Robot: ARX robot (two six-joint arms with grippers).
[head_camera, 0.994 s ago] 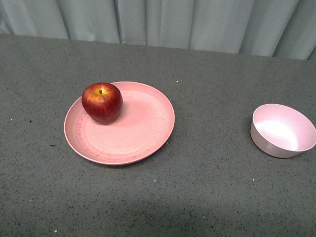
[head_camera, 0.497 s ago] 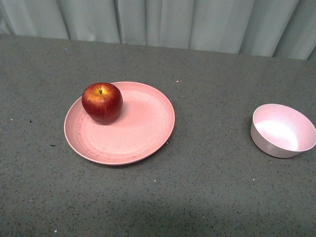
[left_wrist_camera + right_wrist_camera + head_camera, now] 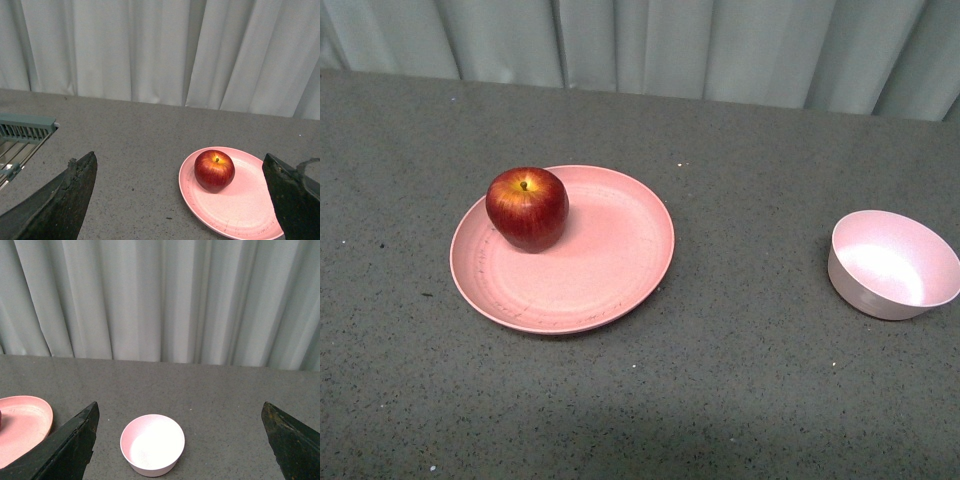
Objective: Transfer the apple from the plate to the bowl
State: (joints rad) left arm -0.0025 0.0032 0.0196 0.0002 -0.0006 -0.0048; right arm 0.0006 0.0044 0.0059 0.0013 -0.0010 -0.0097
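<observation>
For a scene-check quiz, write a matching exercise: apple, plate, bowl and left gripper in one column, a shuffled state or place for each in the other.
1 apple
2 plate
3 bowl
4 left gripper

a empty, right of the plate
b open, holding nothing
c dark red, stem up
d carrying the apple

Pairs: 1-c; 2-d; 3-a; 4-b

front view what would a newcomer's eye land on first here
The glossy dark-red apple stands out first, sitting stem up on the far left part of the salmon-pink plate, left of centre on the grey table. Next comes the empty pale pink bowl, standing apart from the plate near the right edge of the view.
</observation>
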